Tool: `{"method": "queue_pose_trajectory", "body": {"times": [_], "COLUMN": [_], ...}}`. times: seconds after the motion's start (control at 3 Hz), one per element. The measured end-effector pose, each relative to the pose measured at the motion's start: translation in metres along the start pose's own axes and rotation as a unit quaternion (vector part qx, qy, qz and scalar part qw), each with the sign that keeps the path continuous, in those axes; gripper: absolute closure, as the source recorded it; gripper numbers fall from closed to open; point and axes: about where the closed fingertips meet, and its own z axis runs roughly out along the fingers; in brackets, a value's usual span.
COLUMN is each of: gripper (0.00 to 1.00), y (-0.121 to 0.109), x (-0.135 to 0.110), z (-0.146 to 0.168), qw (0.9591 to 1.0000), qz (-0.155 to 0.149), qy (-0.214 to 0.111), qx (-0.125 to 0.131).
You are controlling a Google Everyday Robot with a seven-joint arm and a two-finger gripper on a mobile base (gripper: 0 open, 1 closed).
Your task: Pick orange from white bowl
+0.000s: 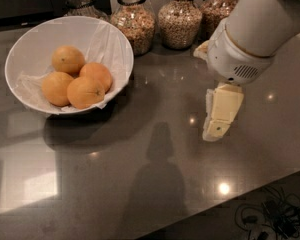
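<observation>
A single camera looks steeply down on the dark countertop from its near edge, facing the jars at 12 o'clock. It is close. The white bowl sits at 10 o'clock, the arm fills 1 o'clock, and the gripper hangs toward 3 o'clock, well apart from the bowl.
</observation>
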Motion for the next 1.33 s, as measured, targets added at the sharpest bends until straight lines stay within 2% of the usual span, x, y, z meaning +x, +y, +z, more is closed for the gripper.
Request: {"method": "queue_pose_trajectory", "body": {"times": [0.33, 0.67, 1.0, 1.33], "gripper": [0.0, 0.0, 0.0, 0.0], "y": [0.002, 0.002, 0.006, 0.011], "x": [-0.043, -0.045, -0.053, -0.087], "z": [0.023, 0.023, 0.031, 0.044], "qw": [0.9982, 0.998, 0.9969, 0.9915], "qz": [-0.053, -0.056, -0.054, -0.048], "qy": [-0.027, -0.028, -0.056, -0.121], "qx": [-0.009, -0.008, -0.013, -0.012]}}
